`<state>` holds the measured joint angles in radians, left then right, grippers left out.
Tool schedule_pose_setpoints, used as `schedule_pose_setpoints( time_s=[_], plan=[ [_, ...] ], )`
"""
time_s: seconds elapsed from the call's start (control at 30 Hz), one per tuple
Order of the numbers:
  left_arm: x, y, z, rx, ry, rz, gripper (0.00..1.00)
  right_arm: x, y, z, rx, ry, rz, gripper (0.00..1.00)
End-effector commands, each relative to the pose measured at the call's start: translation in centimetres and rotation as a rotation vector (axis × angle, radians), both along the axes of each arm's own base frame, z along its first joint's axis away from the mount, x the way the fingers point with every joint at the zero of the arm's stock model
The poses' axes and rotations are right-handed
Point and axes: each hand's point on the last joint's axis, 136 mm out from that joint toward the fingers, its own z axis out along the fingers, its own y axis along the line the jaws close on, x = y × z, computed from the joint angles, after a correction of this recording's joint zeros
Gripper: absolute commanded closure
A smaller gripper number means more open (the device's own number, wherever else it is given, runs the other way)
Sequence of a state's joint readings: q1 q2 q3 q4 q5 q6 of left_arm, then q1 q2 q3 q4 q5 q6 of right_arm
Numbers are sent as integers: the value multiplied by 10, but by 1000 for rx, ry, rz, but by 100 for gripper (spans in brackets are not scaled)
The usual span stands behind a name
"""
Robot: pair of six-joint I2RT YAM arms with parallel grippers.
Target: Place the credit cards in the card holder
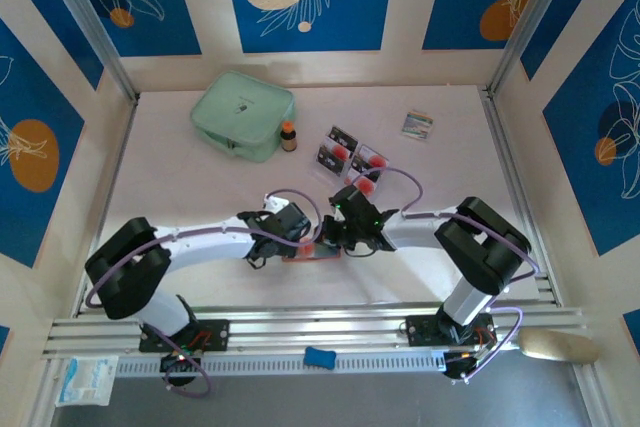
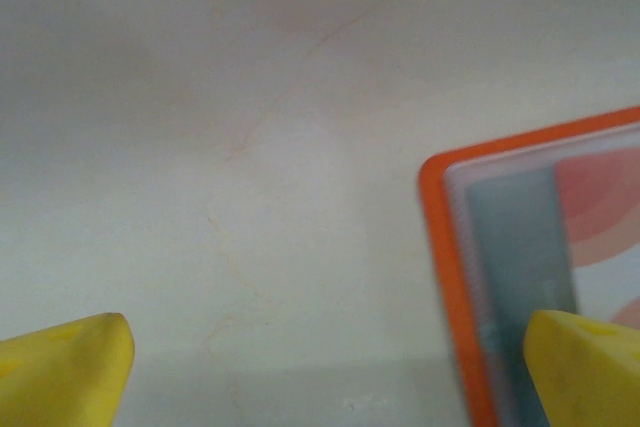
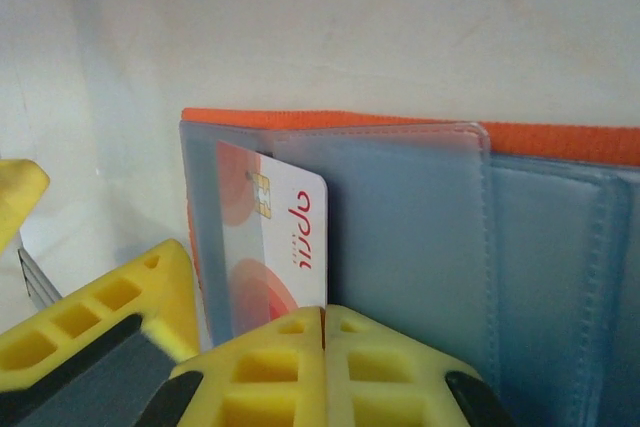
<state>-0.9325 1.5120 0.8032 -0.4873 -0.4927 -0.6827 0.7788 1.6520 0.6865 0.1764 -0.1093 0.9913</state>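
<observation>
The orange-red card holder (image 1: 305, 255) lies open on the table between both grippers, its grey inside (image 3: 560, 247) facing up. A pale credit card (image 3: 275, 237) with red round marks sits partly inside the holder's clear sleeve. My right gripper (image 3: 323, 319) is shut, its joined tips at the card's near edge and the card's face stretching away beyond them. My left gripper (image 2: 325, 367) is open, one fingertip (image 2: 585, 367) over the holder's corner (image 2: 515, 247) and the other over bare table. Several more credit cards (image 1: 345, 152) lie just beyond the grippers.
A mint-green zip pouch (image 1: 242, 112) and a small brown bottle (image 1: 288, 136) stand at the back left. A small multicoloured packet (image 1: 418, 125) lies at the back right. Metal rails (image 1: 320, 327) run along the near edge, with a blue item (image 1: 320, 356) on them.
</observation>
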Motion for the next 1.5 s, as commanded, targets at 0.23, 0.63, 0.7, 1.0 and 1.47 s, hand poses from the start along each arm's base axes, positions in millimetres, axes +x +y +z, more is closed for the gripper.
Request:
schedule_pose_setpoints(
  time_s=[0.23,0.63,0.7,1.0,1.47],
  plan=[
    [-2,24,16,-81,-52,100,0,-14,-5,17,-59,1,138,72],
    [-12,44,-9,-65,-15,153,0,-6,9,23,-90,-31,205,89],
    [-13,45,-13,-58,-8,152,0,-5,10,19,-99,-27,209,90],
    [-11,44,-22,-29,8,140,0,-5,16,1,-150,2,233,91],
    [-12,43,-24,-26,12,133,0,-14,46,-3,-141,31,297,94]
  ],
)
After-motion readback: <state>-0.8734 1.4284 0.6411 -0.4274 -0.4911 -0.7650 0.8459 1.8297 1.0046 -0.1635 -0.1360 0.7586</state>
